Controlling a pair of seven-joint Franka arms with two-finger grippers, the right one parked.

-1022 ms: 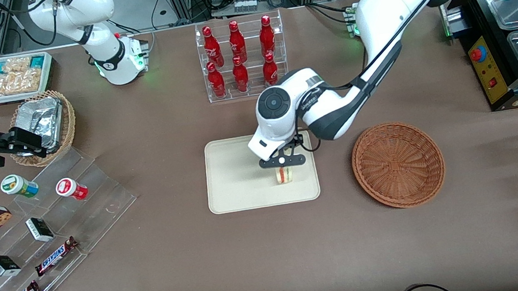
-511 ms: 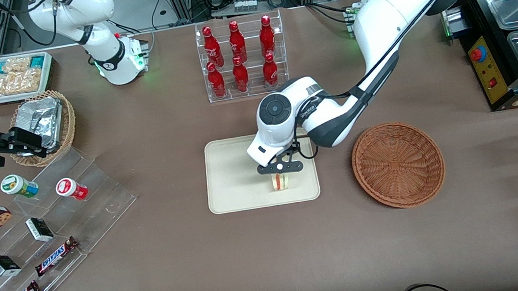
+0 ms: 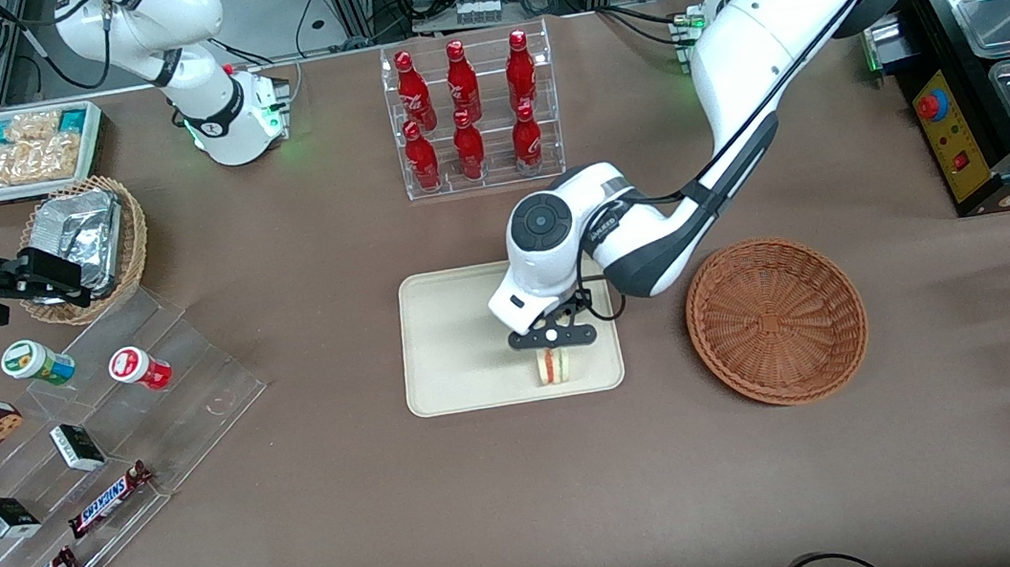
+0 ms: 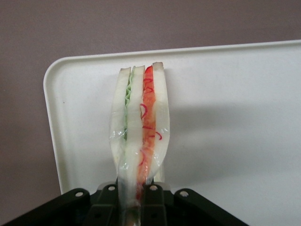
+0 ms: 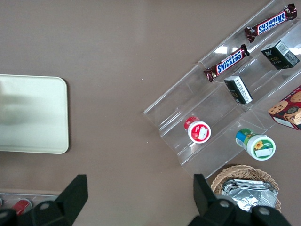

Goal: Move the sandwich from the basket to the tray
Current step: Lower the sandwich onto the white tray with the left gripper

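Observation:
The sandwich [image 3: 555, 367], a wedge of white bread with red and green stripes, hangs upright between the fingers of my gripper [image 3: 554, 343], which is shut on it. It sits low over the cream tray [image 3: 455, 347], near the tray's edge closest to the front camera. In the left wrist view the sandwich [image 4: 139, 122] reaches from my gripper [image 4: 136, 202] toward a rounded corner of the tray [image 4: 225, 117]. I cannot tell whether it touches the tray. The reddish-brown basket [image 3: 775, 320] lies empty beside the tray, toward the working arm's end of the table.
A clear rack of red bottles [image 3: 470, 114] stands farther from the front camera than the tray. A tiered acrylic stand with snacks [image 3: 81, 441], a tan basket of foil packets [image 3: 81, 244] and a white snack bin [image 3: 17, 151] lie toward the parked arm's end.
My gripper has carried the sandwich a little nearer to the front camera over the tray, and it looks lower. The basket has not moved.

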